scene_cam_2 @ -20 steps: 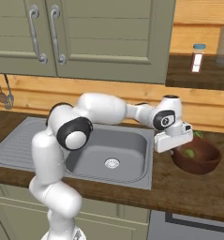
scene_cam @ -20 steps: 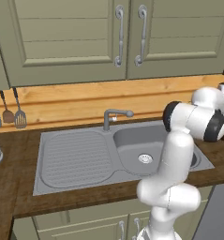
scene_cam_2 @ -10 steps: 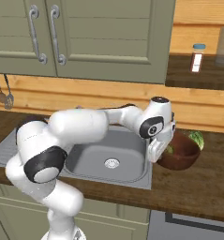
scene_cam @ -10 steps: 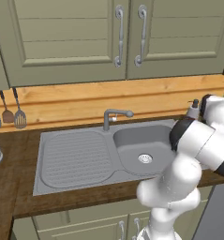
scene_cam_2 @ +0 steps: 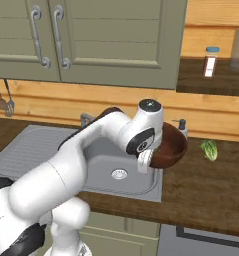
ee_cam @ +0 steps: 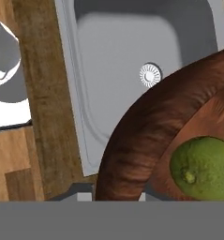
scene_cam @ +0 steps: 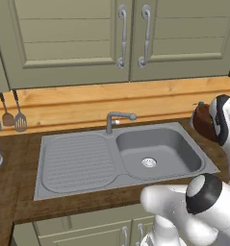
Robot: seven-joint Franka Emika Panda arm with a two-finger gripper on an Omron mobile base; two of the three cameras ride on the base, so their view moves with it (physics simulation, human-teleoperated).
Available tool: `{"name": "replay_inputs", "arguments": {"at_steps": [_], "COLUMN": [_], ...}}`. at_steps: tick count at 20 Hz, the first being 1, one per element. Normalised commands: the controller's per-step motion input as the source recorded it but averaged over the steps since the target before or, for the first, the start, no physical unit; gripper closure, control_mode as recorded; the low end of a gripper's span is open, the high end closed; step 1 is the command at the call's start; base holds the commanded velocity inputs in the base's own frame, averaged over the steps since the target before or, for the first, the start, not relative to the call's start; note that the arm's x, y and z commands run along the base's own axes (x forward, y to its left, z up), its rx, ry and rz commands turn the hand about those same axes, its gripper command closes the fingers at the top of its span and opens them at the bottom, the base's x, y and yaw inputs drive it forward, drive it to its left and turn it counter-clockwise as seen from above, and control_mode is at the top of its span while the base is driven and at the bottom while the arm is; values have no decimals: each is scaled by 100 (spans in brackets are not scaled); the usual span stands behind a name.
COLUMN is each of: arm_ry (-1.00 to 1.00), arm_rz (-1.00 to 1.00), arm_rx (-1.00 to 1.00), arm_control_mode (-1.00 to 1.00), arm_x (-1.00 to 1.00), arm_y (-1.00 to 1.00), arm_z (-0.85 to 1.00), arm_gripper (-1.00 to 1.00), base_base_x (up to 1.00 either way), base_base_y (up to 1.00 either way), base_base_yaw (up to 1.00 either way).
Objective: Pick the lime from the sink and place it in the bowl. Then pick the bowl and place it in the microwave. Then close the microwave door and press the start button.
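Note:
My gripper (scene_cam_2: 146, 161) is shut on the rim of the dark-brown bowl (scene_cam_2: 172, 147) and holds it in the air over the right edge of the sink (scene_cam_2: 109, 172). The lime (ee_cam: 205, 168) lies inside the bowl (ee_cam: 132, 136), close to the gripped rim. Below the bowl, the hand view shows the grey sink basin (ee_cam: 127, 51) with its round drain. In the left base view the bowl (scene_cam: 202, 120) hangs to the right of the sink (scene_cam: 157, 149), partly behind my arm. The microwave, its door and its start button are out of view.
A green leafy vegetable (scene_cam_2: 208, 149) lies on the wooden counter right of the bowl. A soap dispenser (scene_cam_2: 181, 125) stands behind it, and the curved faucet (scene_cam: 115, 120) rises behind the basin. Utensils (scene_cam: 19, 120) hang at the far left, and cabinet doors (scene_cam: 121, 33) hang overhead.
The arm has swung round and carried the bowl, with the lime in it, up off the counter and left toward the sink. The grip has stayed the same.

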Motion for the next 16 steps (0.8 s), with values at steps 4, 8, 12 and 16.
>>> {"name": "replay_inputs", "arguments": {"at_steps": [4,8,12,16], "arm_ry": [-11,-2,0,0], "arm_rz": [8,11,14,8], "arm_rx": [0,0,-5,-10], "arm_control_mode": [-100,-100,-100,-100], "arm_x": [-13,-6,-16,-30], "arm_y": [100,93,61,54], "arm_z": [49,53,52,52], "arm_gripper": [100,100,100,100], "base_base_x": [0,0,0,0], "base_base_y": [0,0,0,0], "base_base_yaw": [0,0,0,0]}}
